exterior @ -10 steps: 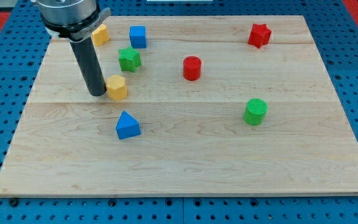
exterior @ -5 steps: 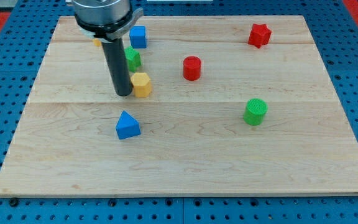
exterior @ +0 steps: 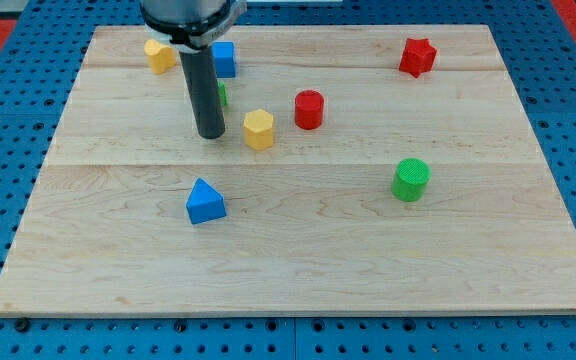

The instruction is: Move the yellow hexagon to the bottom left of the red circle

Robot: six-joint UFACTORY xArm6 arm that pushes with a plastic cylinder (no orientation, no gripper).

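The yellow hexagon [exterior: 259, 129] lies on the wooden board, just below and to the left of the red circle [exterior: 309, 109], with a small gap between them. My tip [exterior: 210, 134] stands on the board a short way left of the yellow hexagon, not touching it. The rod hides most of a green block [exterior: 221, 95] behind it.
A second yellow block [exterior: 159, 55] and a blue cube [exterior: 224, 58] sit near the view's top left. A blue triangle [exterior: 204, 201] lies below my tip. A green cylinder [exterior: 410, 179] is at the right, a red star [exterior: 417, 56] at the top right.
The yellow hexagon has slid to the right, from left of centre to just beside the red circle. My tip followed it rightward and now stands apart from it.
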